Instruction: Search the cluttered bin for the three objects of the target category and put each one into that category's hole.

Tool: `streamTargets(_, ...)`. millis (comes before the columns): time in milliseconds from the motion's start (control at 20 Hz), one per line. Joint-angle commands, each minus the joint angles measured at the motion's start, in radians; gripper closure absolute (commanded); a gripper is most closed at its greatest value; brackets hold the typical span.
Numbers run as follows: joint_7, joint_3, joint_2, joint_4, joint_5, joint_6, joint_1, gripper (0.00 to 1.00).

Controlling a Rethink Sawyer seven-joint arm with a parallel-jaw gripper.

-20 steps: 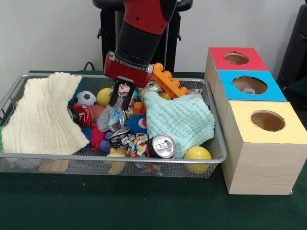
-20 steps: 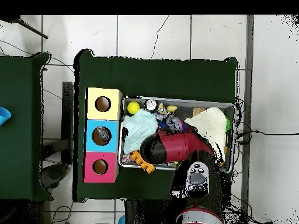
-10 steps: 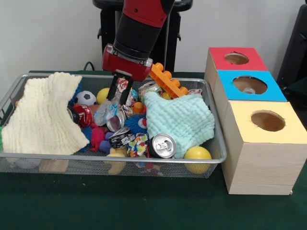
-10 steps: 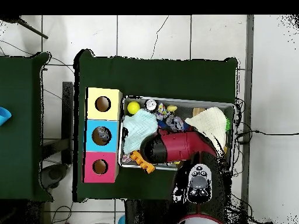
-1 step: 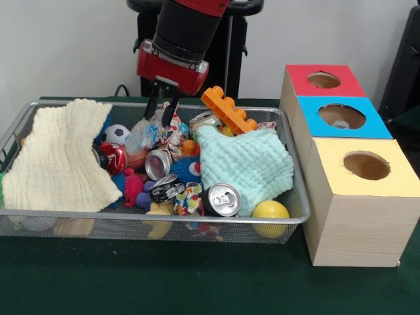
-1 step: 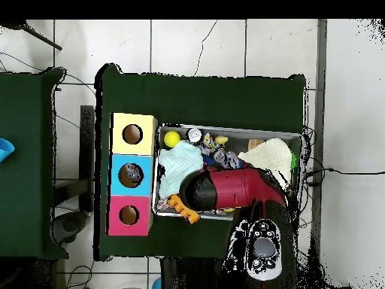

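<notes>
Red gripper (image 5: 163,113) hangs above the wire bin (image 5: 197,220), jaws pinching a crumpled plastic wrapper (image 5: 146,133) lifted off the clutter. Something pale sits in the blue hole (image 5: 341,116); sorting seems barely begun.

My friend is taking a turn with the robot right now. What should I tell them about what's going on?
Tool: raised over the back middle of the wire bin, fingers pinched on a crinkly clear plastic bag that hangs just above the clutter.
Bin: still packed with cans, balls, small toys, an orange block, a cream cloth and a mint cloth.
Boxes: red hole, blue hole, yellow hole. Something pale shows in the blue one; I cannot tell what.
Left: carry the bag to its hole, then keep searching.
</notes>
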State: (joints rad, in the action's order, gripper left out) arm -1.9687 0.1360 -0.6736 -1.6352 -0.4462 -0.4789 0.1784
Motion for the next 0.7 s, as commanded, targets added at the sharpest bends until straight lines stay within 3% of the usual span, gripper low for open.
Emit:
streamTargets(50,0.170,-0.127,-0.055,-0.056,-0.023,-0.152,0.031,1.00)
streamTargets(700,0.118,-0.179,-0.075,-0.045,0.002,-0.219,0.030,1.00)
